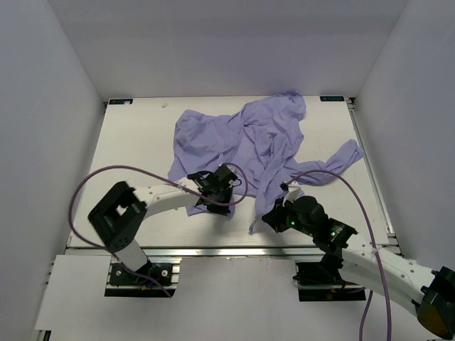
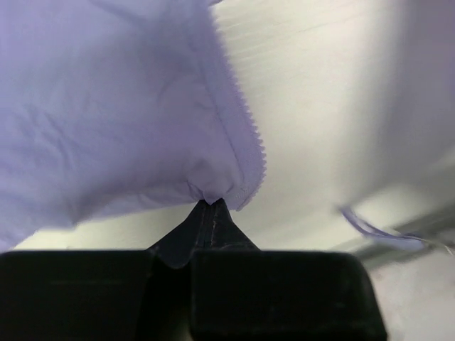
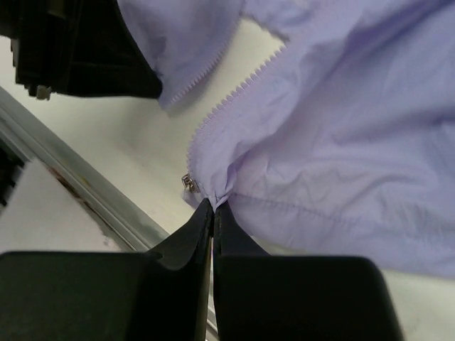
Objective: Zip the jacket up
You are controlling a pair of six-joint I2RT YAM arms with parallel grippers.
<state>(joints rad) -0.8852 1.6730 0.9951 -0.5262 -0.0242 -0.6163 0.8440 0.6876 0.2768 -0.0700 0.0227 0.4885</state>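
The lavender-purple jacket (image 1: 249, 138) lies crumpled and unzipped on the far half of the table. My left gripper (image 1: 213, 190) is shut on the jacket's lower hem corner (image 2: 211, 193), beside its zipper teeth (image 2: 245, 124). My right gripper (image 1: 272, 215) is shut on the other front edge (image 3: 217, 195), just by the small metal zipper slider (image 3: 188, 182). In the right wrist view both zipper tracks (image 3: 234, 92) run apart above the pinch. The left gripper's black body (image 3: 78, 50) shows at the upper left there.
White table (image 1: 135, 149) with white walls on three sides. A metal rail (image 1: 234, 250) runs along the near edge, close under both grippers. Purple cables (image 1: 106, 177) loop over each arm. A loose jacket sleeve (image 1: 341, 160) trails to the right.
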